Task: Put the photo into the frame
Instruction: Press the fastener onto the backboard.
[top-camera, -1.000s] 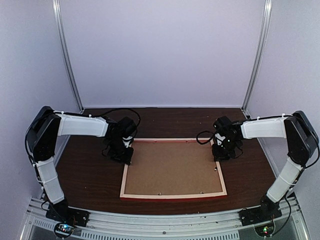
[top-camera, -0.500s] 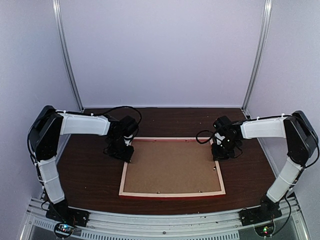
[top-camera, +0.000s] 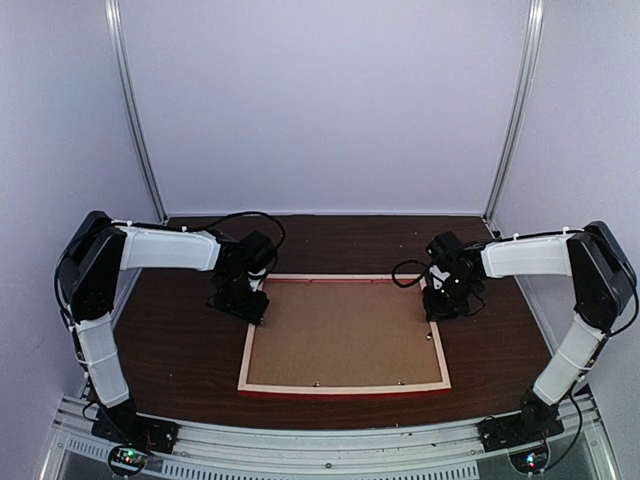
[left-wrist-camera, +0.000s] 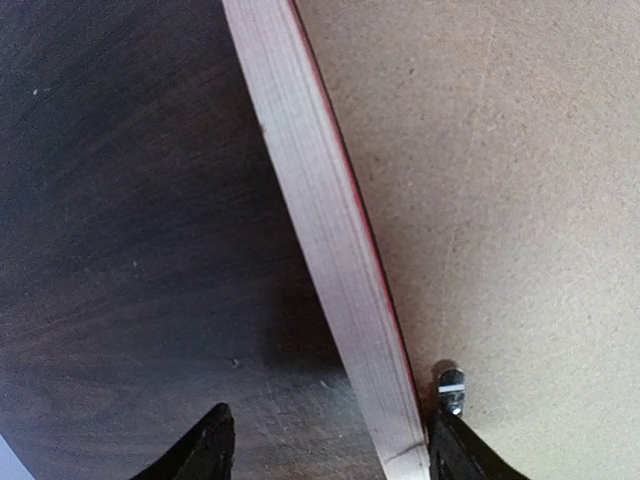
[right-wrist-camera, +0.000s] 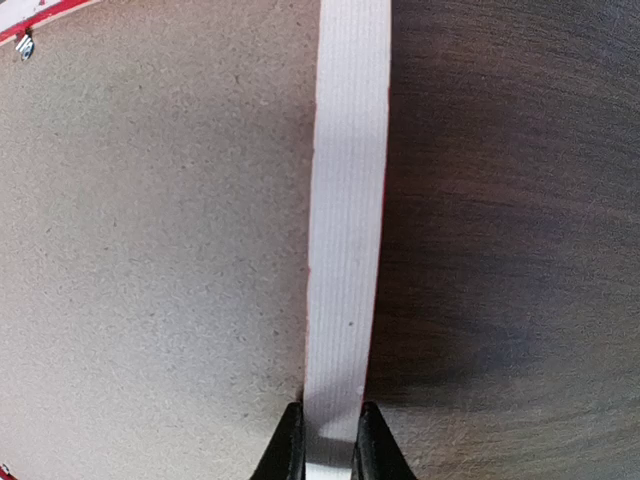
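**Item:** frame (top-camera: 340, 388), large, thin, rectangular.

**Position:** It lies flat and face down in the middle of the dark wooden desk (top-camera: 180, 350), toward the near side. The pale wood back faces up, and red shows along the outer edge.

**Contents:** A brown backing board (top-camera: 345, 335) fills the opening. A small metal tab (left-wrist-camera: 451, 385) sits on the board just beside the left rail.

**Photo:** not in view. Whether it lies beneath the board cannot be told.

**Left hand** (left-wrist-camera: 330, 445): It sits at the far part of the left rail with its jaws wide, astride the rail. The outer finger is apart from the rail on the desk side, and the inner finger is just beside the rail, over the board. It holds nothing.

**Right hand** (right-wrist-camera: 330, 440): It sits at the far part of the right rail. Its jaws are narrow and pinch the rail across its width, one finger on the board side and one on the desk side.

**Handling, as judged:**
- The frame is probably light for its span and stiff along each rail, but likely to twist or sag if lifted by one rail alone.
- The smooth painted edges may slip in a light pinch.
- The corner joints and the tabs look like the weak points.
- The best hold is across a rail, as on the right, with a matching hold on the opposite rail so the frame rises level.
- The board looks rigid but loose in the frame, and it may drop out if the frame is tilted.
- If the photo is there, it would be thin, flexible and easy to crease.
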